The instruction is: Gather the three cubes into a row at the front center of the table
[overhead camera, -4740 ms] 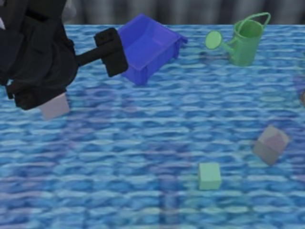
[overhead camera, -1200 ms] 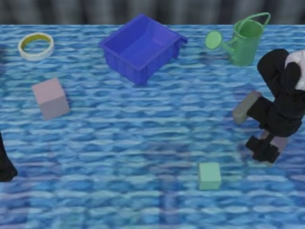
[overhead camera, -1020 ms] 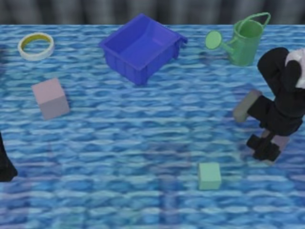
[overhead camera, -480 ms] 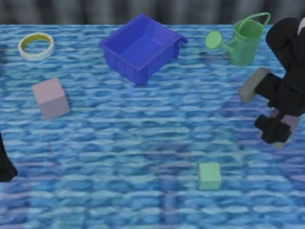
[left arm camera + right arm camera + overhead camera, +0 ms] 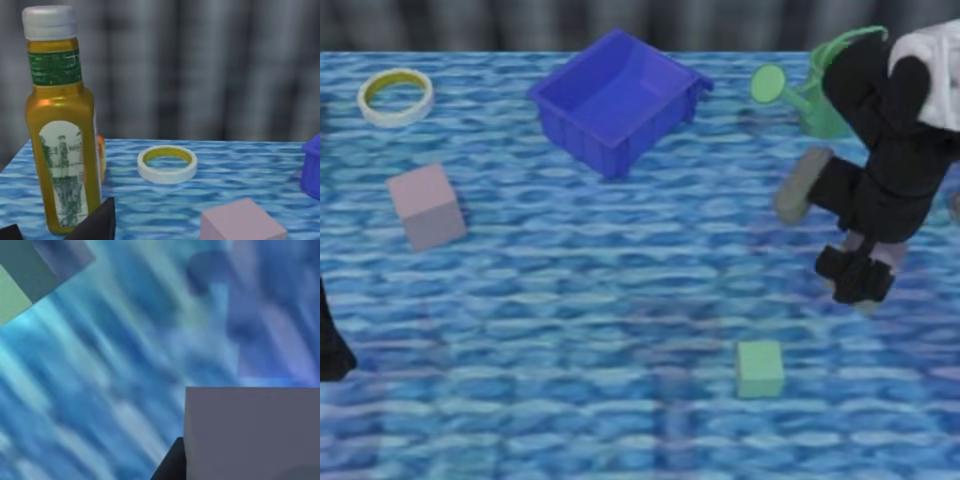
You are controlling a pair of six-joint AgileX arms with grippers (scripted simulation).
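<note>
Over at the right, right gripper (image 5: 857,277) clamped on one mid-sized matte grey cube (image 5: 252,432) held off the blue rippled table (image 5: 620,300), one small mint-green cube (image 5: 760,368) just below-left of it, one larger pale pink cube (image 5: 425,205) far left, amber bottle (image 5: 62,125) label unreadable, left gripper (image 5: 60,231) fingers apart.

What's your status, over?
Right gripper shut on grey cube, above the table's right side. Left arm parked at left edge. Green cube front center, pink cube left. Path clear.

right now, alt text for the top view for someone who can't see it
The right arm's end effector holds the grey cube above the table, right side. A mint-green cube sits front centre, a pale pink cube left. Blue bin, green watering can and tape roll line the back.
</note>
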